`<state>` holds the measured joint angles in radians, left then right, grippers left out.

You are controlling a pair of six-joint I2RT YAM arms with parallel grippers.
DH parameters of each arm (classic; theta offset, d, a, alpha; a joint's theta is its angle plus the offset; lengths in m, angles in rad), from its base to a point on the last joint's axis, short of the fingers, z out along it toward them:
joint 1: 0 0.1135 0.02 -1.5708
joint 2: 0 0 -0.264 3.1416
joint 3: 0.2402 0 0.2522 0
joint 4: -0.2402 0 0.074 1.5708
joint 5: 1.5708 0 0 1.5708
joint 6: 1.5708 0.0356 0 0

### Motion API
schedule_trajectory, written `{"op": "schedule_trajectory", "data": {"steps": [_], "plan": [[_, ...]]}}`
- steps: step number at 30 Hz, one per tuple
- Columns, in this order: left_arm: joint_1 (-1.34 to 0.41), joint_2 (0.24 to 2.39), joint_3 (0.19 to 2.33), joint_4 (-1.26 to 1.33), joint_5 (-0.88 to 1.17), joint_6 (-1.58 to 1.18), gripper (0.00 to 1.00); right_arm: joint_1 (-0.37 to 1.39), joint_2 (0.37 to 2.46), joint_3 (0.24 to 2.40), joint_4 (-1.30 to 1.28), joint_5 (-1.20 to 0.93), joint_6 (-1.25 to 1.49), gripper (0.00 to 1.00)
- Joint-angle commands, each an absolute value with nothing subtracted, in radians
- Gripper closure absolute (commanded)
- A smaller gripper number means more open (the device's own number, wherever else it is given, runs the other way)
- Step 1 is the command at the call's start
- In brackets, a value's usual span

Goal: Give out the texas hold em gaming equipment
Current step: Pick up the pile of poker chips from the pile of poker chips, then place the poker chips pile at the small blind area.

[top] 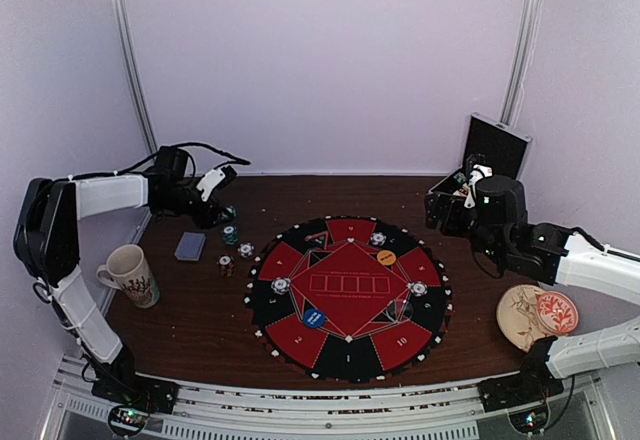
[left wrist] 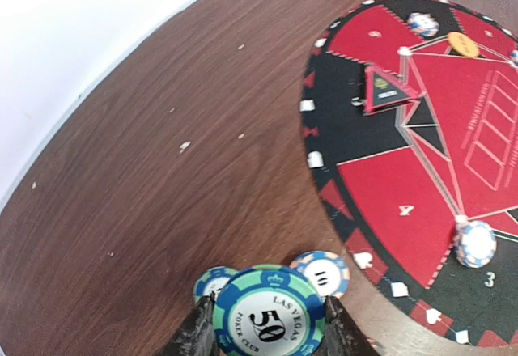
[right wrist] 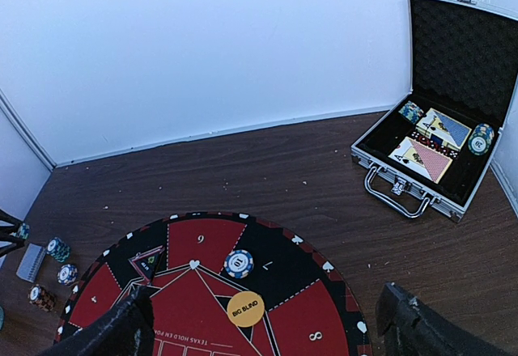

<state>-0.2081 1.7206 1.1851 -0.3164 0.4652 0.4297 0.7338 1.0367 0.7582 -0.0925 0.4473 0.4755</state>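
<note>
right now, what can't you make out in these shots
Left wrist: the held chip loses its lower edge to the frame; the teal chip behind it has its value covered.
Top view: what the left gripper holds is too small to read; the case contents are mostly blocked by the right arm.
Right wrist: the right fingers are dark and blurred at the bottom edge.

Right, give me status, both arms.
Left fingers shut on green 50 chip, beside loose chips. Right fingers open, empty, above mat. Nothing blocking path to mat.
</note>
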Motion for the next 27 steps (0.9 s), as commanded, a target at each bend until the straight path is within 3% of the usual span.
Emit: {"op": "schedule_trajectory", "data": {"steps": [1,12,27], "plan": [[-0.271,1.628,1.131,-0.325,0.555,0.548,0.72,0.738,1.041,0.764,-0.076,0.445,0.467,0.03],[-0.539,1.539,0.982,-0.391,0.581,0.763,0.72,0.738,1.046,0.765,-0.075,0.445,0.466,0.03],[-0.672,1.650,0.954,-0.400,0.578,0.819,0.72,0.737,1.058,0.767,-0.074,0.440,0.462,0.04]]}}
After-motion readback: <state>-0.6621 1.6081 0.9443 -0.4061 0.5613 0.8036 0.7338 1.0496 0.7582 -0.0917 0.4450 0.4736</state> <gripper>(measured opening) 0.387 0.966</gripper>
